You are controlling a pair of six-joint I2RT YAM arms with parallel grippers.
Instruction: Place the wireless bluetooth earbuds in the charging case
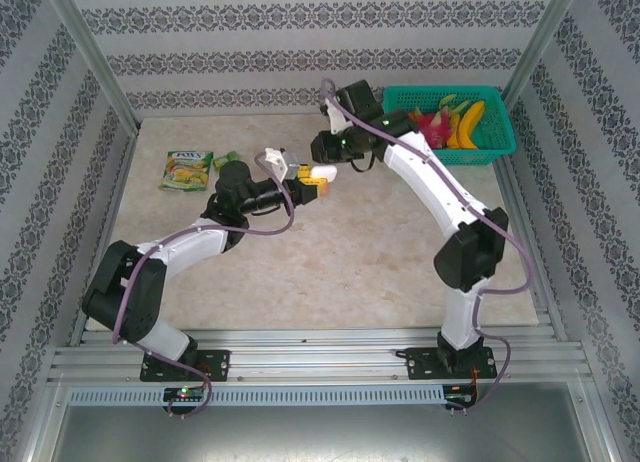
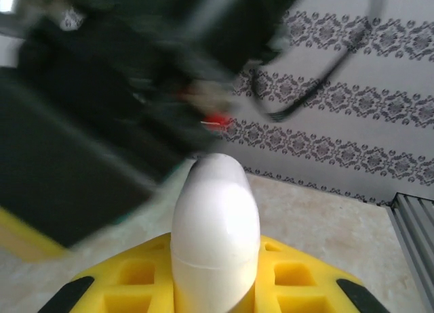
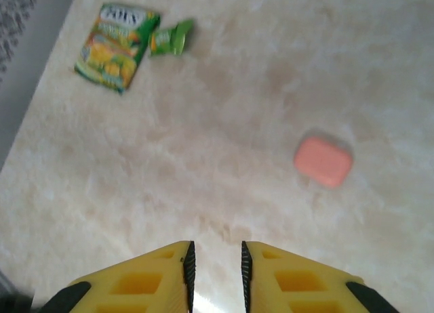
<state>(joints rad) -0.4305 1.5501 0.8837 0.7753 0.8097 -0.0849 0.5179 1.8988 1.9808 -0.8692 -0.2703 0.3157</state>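
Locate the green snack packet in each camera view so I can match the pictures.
Top external: the green snack packet lies left of centre, in the upper half.
Right wrist: the packet sits in the upper left.
Shared landmark: the small green wrapper just right of it in both.

Left arm (image 1: 175, 244) and right arm (image 1: 440, 182) reach inward; left tool (image 1: 316, 183) clamped, right tool (image 3: 215, 260) slightly parted.
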